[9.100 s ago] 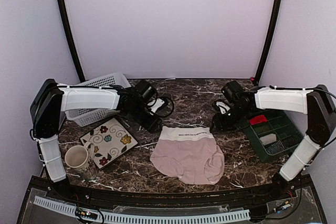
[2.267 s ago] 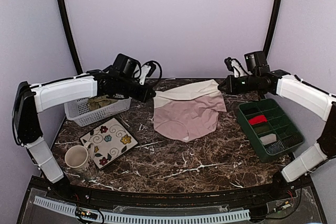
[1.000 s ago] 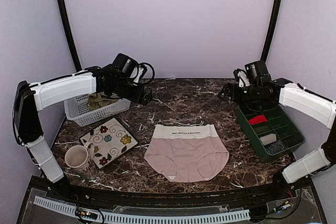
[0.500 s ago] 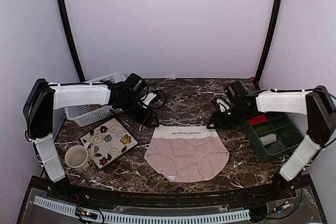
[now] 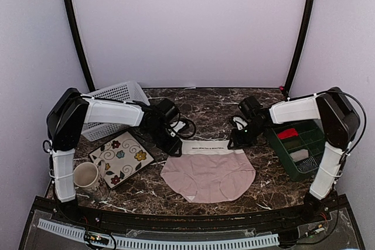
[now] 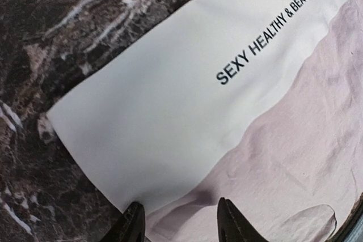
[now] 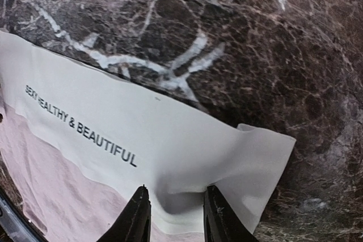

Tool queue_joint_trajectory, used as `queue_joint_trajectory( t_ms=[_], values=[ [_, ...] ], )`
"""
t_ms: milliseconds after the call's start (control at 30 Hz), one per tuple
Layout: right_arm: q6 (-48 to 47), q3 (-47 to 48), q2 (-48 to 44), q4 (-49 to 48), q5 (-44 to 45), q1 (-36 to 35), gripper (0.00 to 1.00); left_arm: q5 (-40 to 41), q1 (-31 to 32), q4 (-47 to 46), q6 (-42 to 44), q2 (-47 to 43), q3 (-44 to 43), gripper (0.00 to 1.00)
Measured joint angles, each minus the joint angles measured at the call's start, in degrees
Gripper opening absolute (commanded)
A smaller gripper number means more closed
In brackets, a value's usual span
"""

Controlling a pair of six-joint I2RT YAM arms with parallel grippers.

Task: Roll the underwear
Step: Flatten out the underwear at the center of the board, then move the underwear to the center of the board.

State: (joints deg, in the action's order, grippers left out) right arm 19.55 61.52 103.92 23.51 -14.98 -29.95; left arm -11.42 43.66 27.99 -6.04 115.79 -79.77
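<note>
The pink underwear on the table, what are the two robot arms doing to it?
The robot is setting up to roll it. The pink underwear lies flat on the marble table, with its cream waistband at the far side. The left gripper is down on the waistband's left corner and the right gripper on its right corner, each with fingers apart and cloth between them. Nothing is rolled yet.

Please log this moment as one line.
pink underwear: flat on table | left gripper: open, at waistband left end | right gripper: open, at right end

Both grippers (image 5: pixel 175 151) (image 5: pixel 232 143) low; jaws apart
</note>
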Motion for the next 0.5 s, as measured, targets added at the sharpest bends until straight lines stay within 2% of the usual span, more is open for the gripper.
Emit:
queue_joint_trajectory(
  t_ms=[100,200,300,400,500],
  values=[
    [0.22,-0.02,0.02,0.72,1.62,0.24,0.33,2.23,-0.87,0.35,0.0,1.79,-2.43,0.46],
    [0.61,-0.46,-0.55,0.96,1.44,0.31,0.39,3.54,-2.23,0.87,0.26,3.48,-5.01,0.49],
    [1.44,-1.62,-3.06,1.84,-0.44,0.31,0.43,5.01,-3.65,1.73,1.25,5.68,-8.72,0.59],
    [2.36,-1.77,-7.8,1.95,-2.03,0.33,0.43,6.19,-4.55,3.32,2.69,7.28,-12.92,0.69],
    [1.95,1.6,-9.92,1.86,-3.34,0.33,0.41,6.32,-5.29,4.72,4.35,6.84,-15.52,0.71]
  ],
)
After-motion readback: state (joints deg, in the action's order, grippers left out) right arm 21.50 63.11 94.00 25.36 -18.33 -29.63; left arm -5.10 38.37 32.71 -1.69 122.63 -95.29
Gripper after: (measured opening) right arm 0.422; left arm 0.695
